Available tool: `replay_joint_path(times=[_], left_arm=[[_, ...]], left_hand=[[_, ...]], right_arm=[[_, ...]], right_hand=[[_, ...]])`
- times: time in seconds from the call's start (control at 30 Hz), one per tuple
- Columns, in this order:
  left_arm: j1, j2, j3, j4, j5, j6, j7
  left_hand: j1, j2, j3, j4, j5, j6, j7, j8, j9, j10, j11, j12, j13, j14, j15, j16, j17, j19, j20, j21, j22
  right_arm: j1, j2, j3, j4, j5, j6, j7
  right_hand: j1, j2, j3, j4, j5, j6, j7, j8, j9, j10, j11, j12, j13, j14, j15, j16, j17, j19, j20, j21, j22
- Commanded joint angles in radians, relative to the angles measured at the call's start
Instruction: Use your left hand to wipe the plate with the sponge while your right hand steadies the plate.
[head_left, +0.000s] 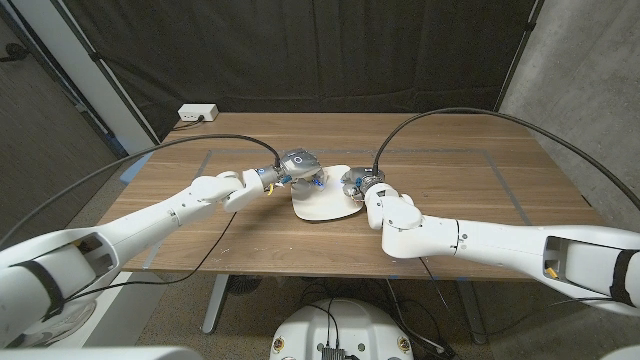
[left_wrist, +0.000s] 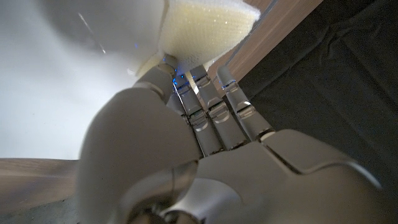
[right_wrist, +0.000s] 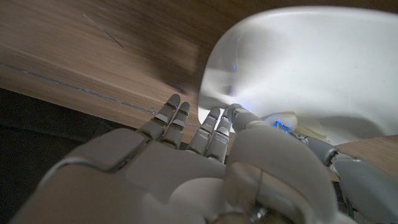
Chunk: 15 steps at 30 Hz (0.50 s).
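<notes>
Reaching in from both sides, two white robot arms meet at a white plate (head_left: 325, 203) lying near the middle of a wooden bench (head_left: 450, 190). The left robot hand (head_left: 298, 167) is at the plate's left rim, with its fingers (left_wrist: 211, 112) closed around a pale yellow sponge (left_wrist: 208, 28). The left wrist view shows the sponge against the plate's white surface. The sponge itself is too small to make out from the head camera, where the hand covers it.

The right robot hand (head_left: 362, 185) is at the plate's right rim. In the right wrist view its fingers (right_wrist: 211, 134) reach to the plate's edge (right_wrist: 208, 93) and its thumb lies over the rim; how firmly it holds the plate, if at all, cannot be told.

Black cables run from each wrist across the bench. A white power strip (head_left: 197, 113) sits at the far left edge of the bench, in front of a dark curtain (head_left: 330, 50).
</notes>
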Motion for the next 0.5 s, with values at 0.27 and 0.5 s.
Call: replay_joint_path(times=[0.27, 0.5], left_arm=[[-0.06, -0.063, 0.073, 0.112, 0.042, -0.073, 0.073], [-0.067, -0.073, 0.115, 0.11, 0.11, -0.028, 0.103]], left_hand=[[0.011, 0.002, -0.009, 0.001, 0.007, 0.009, 0.0, 0.005, 0.005, 0.01, 0.001, -0.002, 0.004, 0.012, -0.062, -0.008, 0.006, -0.002, -0.039, 0.01, -0.001], [0.015, 0.001, -0.012, 0.0, 0.008, 0.015, -0.002, 0.006, 0.005, 0.011, 0.0, -0.005, 0.004, 0.015, -0.063, -0.009, 0.007, -0.005, -0.044, 0.011, -0.001]], right_arm=[[-0.024, -0.001, 0.025, 0.001, -0.02, 0.01, 0.012], [-0.024, -0.002, 0.024, -0.007, -0.025, 0.005, 0.02]], right_hand=[[0.006, -0.005, -0.005, -0.005, -0.004, -0.005, 0.0, 0.004, 0.003, 0.003, 0.005, 0.003, 0.005, -0.005, -0.101, 0.0, -0.001, -0.003, 0.003, 0.008, 0.001], [0.006, -0.006, -0.007, -0.006, -0.004, -0.007, 0.0, 0.004, 0.003, 0.002, 0.005, 0.003, 0.005, -0.005, -0.101, 0.0, -0.001, -0.005, 0.003, 0.009, 0.0]])
